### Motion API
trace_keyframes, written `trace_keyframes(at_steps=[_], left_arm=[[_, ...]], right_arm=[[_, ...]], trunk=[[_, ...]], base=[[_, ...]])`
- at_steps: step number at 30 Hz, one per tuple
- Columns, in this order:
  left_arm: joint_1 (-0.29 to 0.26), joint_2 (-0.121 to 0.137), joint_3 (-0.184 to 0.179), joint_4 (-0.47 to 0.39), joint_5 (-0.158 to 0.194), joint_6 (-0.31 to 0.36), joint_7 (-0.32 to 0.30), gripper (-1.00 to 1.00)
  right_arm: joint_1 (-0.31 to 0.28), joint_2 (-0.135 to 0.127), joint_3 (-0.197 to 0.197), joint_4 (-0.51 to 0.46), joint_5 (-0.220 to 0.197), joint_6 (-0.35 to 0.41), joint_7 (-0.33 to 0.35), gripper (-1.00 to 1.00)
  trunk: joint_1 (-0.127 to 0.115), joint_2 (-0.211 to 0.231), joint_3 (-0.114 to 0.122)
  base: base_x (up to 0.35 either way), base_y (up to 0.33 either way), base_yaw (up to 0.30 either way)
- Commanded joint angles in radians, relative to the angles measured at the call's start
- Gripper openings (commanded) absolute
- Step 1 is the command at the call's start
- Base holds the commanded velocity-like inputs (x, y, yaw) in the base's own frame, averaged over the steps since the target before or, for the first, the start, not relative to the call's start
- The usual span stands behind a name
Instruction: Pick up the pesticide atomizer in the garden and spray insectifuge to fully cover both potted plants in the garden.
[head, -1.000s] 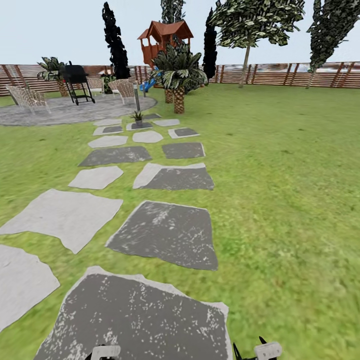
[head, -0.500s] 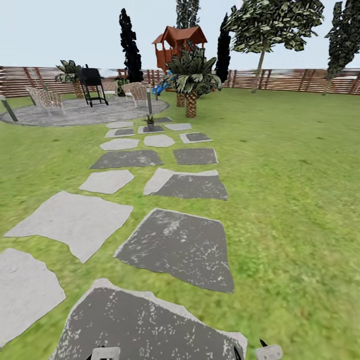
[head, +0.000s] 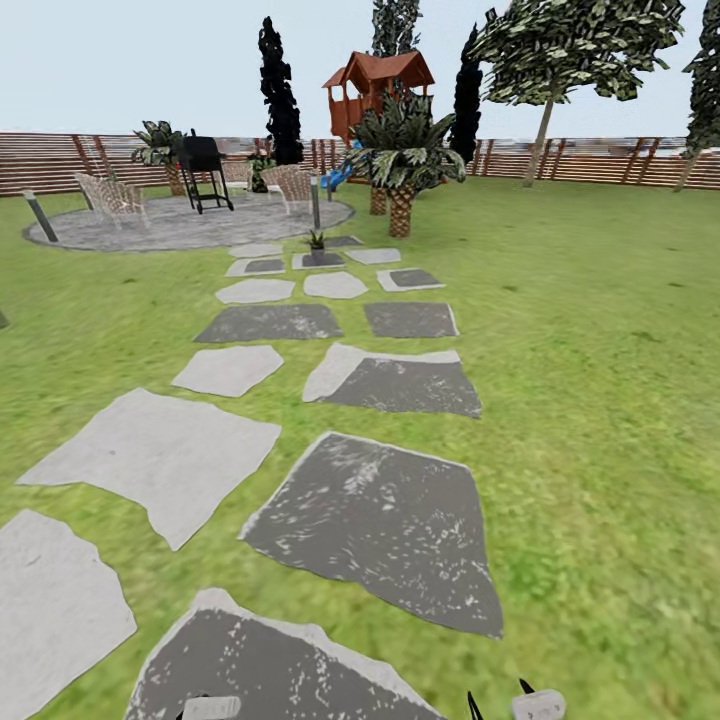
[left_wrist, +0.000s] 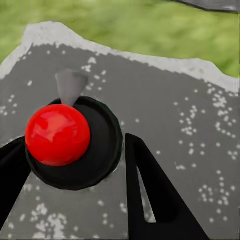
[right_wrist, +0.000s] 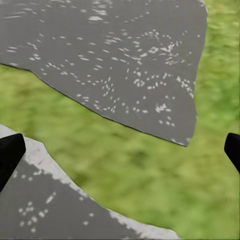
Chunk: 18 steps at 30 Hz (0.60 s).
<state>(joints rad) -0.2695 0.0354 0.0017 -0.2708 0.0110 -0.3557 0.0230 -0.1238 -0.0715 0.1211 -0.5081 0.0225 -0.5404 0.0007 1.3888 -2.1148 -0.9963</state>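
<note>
Comparing with a second ago, we see that the whole head view has shifted. The playhouse (head: 385, 85), the palm (head: 403, 160) and the round patio (head: 150, 228) now sit more to the right, and the near stepping stones (head: 385, 520) sit lower. We judge that it is the camera that moved, with the base rolling forward and turning a little left, and not the things in the garden (head: 590, 330).

Both grippers are carried low, and only the right one is idle. The left gripper (left_wrist: 80, 200) has its fingers apart over a dark stone, with a red ball (left_wrist: 57, 134) on a black disc (left_wrist: 102, 150) showing between them. This is the pesticide atomizer, held in the gripper. The right gripper (right_wrist: 120, 155) is wide open and empty above grass and stone edges.

A small leafy plant (head: 317, 241) stands on a far stone just before the patio. It may be one of the potted plants, but it is too small to be sure.

For the task, we think this is only the approach. The atomizer is picked up but nothing is sprayed yet, and the path ahead is long.
</note>
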Motion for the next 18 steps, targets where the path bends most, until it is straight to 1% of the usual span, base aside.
trace_keyframes(at_steps=[1,18], left_arm=[[-0.001,0.0,0.0,0.001,0.001,-0.003,0.002,-1.0],[-0.001,0.0,0.0,0.001,0.001,-0.003,0.002,-1.0]], right_arm=[[0.0,-0.001,0.002,0.0,0.002,-0.003,0.0,1.0],[0.0,-0.001,0.002,0.0,0.002,-0.003,0.001,1.0]], trunk=[[0.0,0.0,-0.001],[0.0,0.0,-0.001]], base=[[0.313,0.099,0.001],[0.313,0.098,0.0]])
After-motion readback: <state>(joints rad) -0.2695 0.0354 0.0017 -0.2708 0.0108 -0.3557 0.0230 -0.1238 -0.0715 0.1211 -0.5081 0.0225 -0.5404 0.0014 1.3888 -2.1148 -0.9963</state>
